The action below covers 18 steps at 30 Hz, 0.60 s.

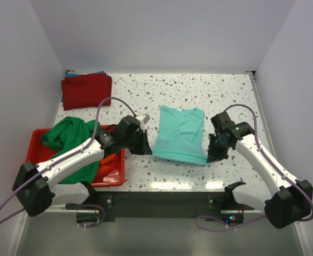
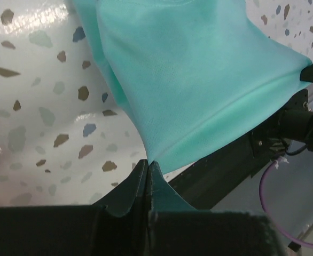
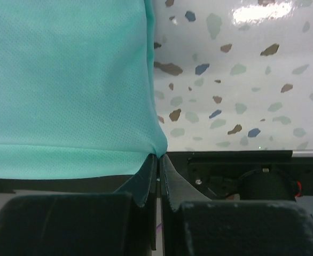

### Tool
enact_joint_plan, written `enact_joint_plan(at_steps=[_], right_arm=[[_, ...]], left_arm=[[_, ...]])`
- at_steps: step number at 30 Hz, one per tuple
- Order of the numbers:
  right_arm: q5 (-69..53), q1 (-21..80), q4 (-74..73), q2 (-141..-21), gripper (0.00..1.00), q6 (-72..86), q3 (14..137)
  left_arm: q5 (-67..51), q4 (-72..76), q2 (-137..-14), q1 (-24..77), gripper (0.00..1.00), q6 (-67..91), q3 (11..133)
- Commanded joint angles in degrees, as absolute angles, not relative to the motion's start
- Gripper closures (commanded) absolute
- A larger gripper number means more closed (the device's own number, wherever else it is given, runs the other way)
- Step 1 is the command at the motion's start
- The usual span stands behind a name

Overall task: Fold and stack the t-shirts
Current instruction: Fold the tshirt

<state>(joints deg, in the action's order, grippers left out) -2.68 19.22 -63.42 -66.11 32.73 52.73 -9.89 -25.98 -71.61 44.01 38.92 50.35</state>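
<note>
At the far left corner of the bench [image 1: 146, 90] a dark red tee [image 1: 86, 89] lies folded flat, with the edge of a blue tee [image 1: 86, 72] showing at its far side. Nearer, at the bench's left edge, is a red bin [image 1: 34, 140]. A green tee [image 1: 65, 136] is heaped in it and spills over the far rim, and an orange tee [image 1: 111, 161] is bunched in the right part of the bin, partly under the left arm. The left claw [image 1: 146, 149] reaches out past the bin's right side. Its wrist view shows the fingers [image 2: 140, 178] pressed together, pinching the near left corner of the teal tee [image 1: 180, 133]. The teal tee lies mid-bench with its collar toward the far wall, well apart from the dark red tee. Its near hem is stretched in a line from one claw to the other. From the pinched left corner the cloth fans away taut over the speckled top. The right claw [image 1: 212, 154] is at the near right corner of the hem, clamped on it. In its wrist view the fingers [image 3: 170, 178] meet on the corner, and the hem runs off to the left.
</note>
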Motion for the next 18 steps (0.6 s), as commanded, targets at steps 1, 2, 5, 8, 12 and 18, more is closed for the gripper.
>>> enact_joint_plan(at_steps=[1, 2, 5, 8, 12, 18], right_arm=[[0.88, 21.18, -73.73, -62.32, 1.00, 35.85, 55.37], [0.97, 21.96, -74.61, -61.62, 1.00, 36.29, 55.98], [1.14, 23.02, -78.39, -59.16, 1.00, 37.44, 57.04], [0.09, 23.29, -82.26, -57.13, 1.00, 37.79, 57.83], [0.09, 23.47, -86.83, -55.20, 1.00, 37.53, 58.80], [-2.19, 23.38, -81.94, -55.37, 1.00, 38.67, 55.55]], left_arm=[[-9.67, -36.81, -66.11, 44.03, 1.00, 42.18, 49.39], [-10.02, -38.91, -65.05, 44.21, 1.00, 43.49, 49.22], [-12.11, -41.56, -60.65, 44.91, 1.00, 45.08, 47.47], [-15.28, -43.68, -56.79, 45.17, 1.00, 47.54, 45.53], [-16.26, -45.96, -51.61, 46.32, 1.00, 50.00, 44.74], [-17.58, -44.65, -53.43, 46.23, 1.00, 48.96, 44.47]])
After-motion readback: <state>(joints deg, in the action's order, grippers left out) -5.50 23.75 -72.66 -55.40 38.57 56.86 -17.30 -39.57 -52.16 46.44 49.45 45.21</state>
